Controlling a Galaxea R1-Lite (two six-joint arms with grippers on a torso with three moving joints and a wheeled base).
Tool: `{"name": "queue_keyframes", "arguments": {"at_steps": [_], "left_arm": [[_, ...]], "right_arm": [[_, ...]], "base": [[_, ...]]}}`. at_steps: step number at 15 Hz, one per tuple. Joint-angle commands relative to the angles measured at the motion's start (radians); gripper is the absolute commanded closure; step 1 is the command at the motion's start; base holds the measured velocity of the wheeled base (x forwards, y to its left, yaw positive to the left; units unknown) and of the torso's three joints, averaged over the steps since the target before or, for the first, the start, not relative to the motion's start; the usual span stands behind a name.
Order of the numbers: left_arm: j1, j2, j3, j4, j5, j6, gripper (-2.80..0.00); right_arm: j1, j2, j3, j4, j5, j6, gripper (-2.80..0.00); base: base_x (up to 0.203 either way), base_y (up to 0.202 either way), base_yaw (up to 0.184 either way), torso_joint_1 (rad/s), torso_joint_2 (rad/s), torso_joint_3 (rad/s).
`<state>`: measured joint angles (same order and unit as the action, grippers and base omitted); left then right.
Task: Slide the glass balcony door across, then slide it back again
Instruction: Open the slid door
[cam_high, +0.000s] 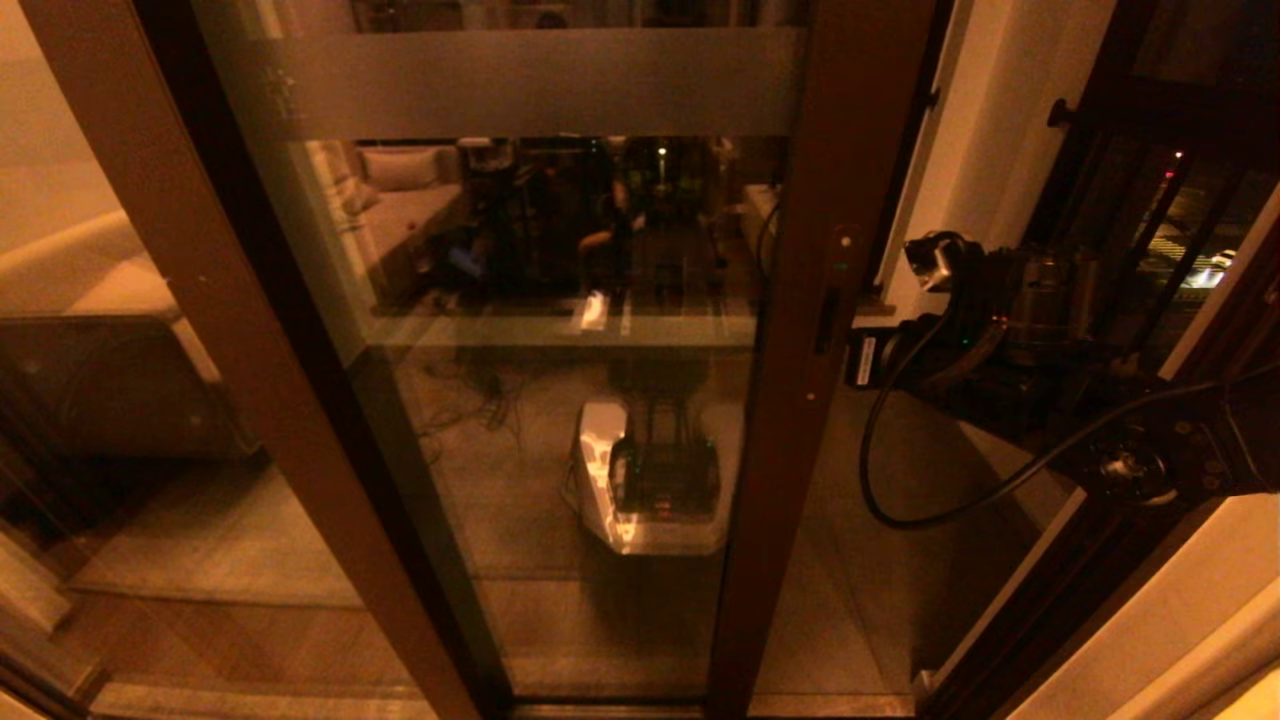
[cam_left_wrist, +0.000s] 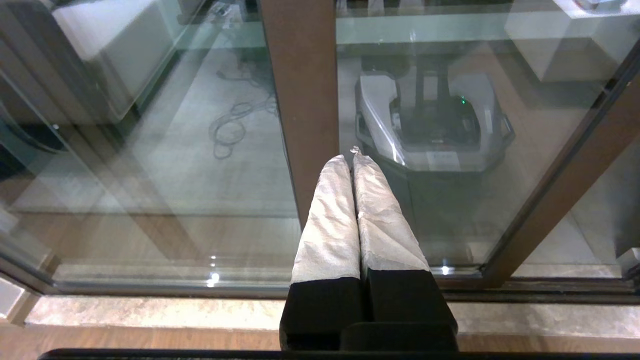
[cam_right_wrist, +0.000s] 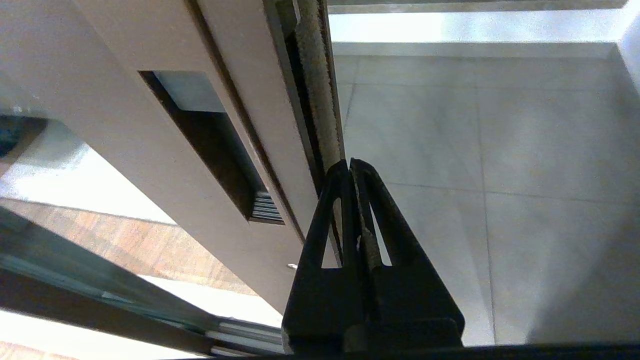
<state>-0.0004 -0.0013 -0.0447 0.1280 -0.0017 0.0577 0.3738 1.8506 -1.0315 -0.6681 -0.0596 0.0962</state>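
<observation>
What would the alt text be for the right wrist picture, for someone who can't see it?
The right gripper, its black fingers closed together, rests its tips at the outer edge of the glass balcony door, beside the fuzzy seal strip. A slim recessed handle is cut into the door's stile, and pale floor tiles lie beyond.

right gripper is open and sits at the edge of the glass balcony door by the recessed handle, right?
Not quite: the right gripper is shut, its fingers pressed together, as the right wrist view shows. It does sit at the edge of the glass balcony door, by the recessed handle.
</observation>
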Motion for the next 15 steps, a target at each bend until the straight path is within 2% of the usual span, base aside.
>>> {"name": "queue_keyframes", "arguments": {"at_steps": [1, 15], "left_arm": [[0.000, 0.000, 0.000, 0.001, 0.000, 0.001, 0.00], [0.000, 0.000, 0.000, 0.001, 0.000, 0.001, 0.00]], "right_arm": [[0.006, 0.005, -0.001, -0.002, 0.004, 0.000, 0.00], [0.079, 0.034, -0.044, -0.002, 0.001, 0.000, 0.00]], "base": [[0.000, 0.000, 0.000, 0.000, 0.00, 0.000], [0.000, 0.000, 0.000, 0.000, 0.00, 0.000]]}}
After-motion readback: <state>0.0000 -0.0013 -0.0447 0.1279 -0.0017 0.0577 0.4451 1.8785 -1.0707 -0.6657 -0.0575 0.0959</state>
